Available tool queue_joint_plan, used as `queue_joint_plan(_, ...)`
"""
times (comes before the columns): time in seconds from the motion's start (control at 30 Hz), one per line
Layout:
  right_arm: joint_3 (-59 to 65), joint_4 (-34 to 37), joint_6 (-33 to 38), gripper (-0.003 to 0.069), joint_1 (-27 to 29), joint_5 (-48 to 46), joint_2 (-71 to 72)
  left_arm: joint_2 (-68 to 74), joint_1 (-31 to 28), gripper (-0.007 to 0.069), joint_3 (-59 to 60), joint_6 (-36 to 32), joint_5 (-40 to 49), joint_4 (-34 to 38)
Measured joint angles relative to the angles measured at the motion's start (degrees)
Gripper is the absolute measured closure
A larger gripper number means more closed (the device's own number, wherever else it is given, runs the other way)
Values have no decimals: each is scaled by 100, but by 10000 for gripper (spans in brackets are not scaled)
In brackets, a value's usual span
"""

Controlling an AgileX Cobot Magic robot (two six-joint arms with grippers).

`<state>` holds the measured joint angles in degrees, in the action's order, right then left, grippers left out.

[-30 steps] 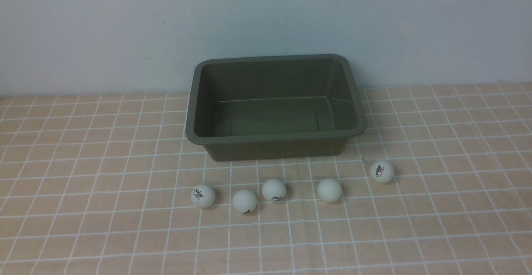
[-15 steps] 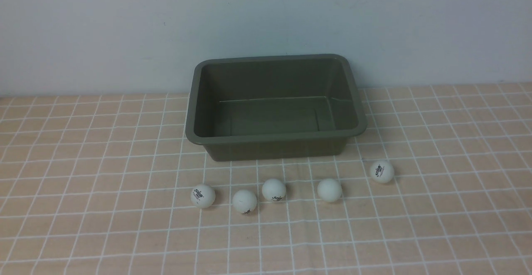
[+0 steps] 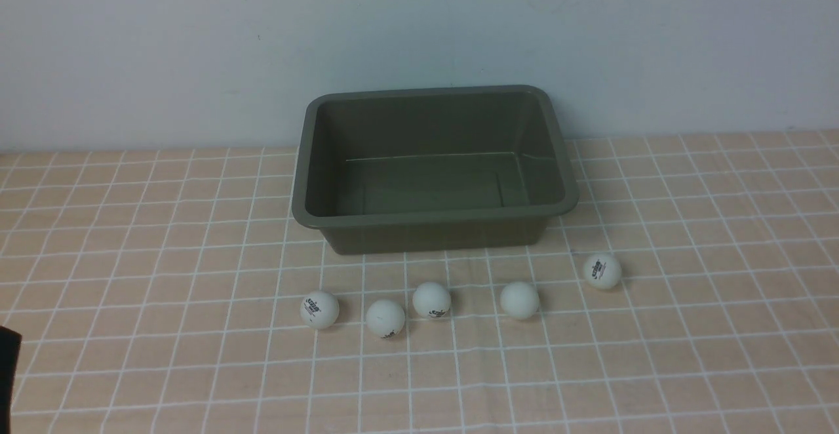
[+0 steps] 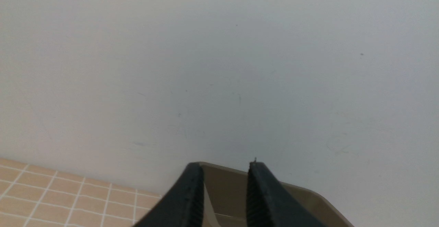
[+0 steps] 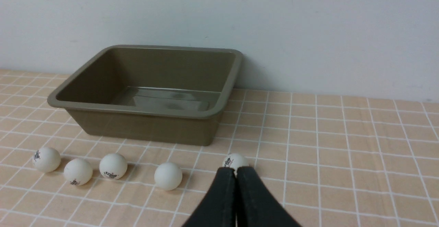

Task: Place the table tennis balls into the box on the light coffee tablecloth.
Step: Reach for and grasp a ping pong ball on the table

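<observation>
Left gripper (image 4: 224, 167) part-open, empty, probably readying a first pick. Box (image 3: 432, 219) mid light coffee tablecloth (image 3: 131, 257), holding nothing; five table tennis balls (image 3: 432, 299) lined along its 6 o'clock side, in easy reach. Right gripper (image 5: 235, 169) closed, empty, rightmost ball (image 5: 235, 159) just beyond. Jaws visible in wrist views only.

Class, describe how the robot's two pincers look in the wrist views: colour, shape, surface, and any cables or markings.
Left pincer: two matte black fingers tapering to blunt tips, with fine ribbing along their inner faces. Right pincer: the same matte black, tapering shape with curved outer edges; no ribbing can be seen. No cables, labels or markings show on either.
</observation>
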<state>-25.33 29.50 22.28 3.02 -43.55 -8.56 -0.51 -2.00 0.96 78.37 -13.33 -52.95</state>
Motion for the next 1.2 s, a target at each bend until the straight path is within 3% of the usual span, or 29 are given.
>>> queue_joint_plan(0.03,0,26,34,667,0,19,-36,0,0,489,-14,79,-11,-83)
queue_joint_plan(0.2,0,690,638,667,0,341,-510,67,0,482,-643,2349,-282,-2638)
queue_joint_plan(0.23,0,837,743,667,0,341,-620,194,0,481,-838,2979,-416,-3425)
queue_joint_plan(0.3,0,1030,943,667,0,341,-716,403,0,480,-1062,3654,-620,-4220)
queue_joint_plan(0.43,5,1366,1290,667,0,341,-749,754,0,480,-1255,4123,-853,-4716)
queue_joint_plan(0.63,5,1667,1558,667,0,328,-749,931,0,480,-1378,4200,-972,-4827)
queue_joint_plan(0.77,5,1692,1583,667,0,322,-749,931,0,480,-1378,4056,-1188,-4852)
queue_joint_plan(0.97,5,1698,1600,667,0,318,-749,931,0,480,-1378,2177,-1640,-4889)
queue_joint_plan(1.07,5,1698,1600,667,0,316,-749,931,0,480,-1378,779,-1724,-4889)
queue_joint_plan(1.2,5,1710,1600,667,0,316,-749,931,0,480,-1378,23,-1729,-4889)
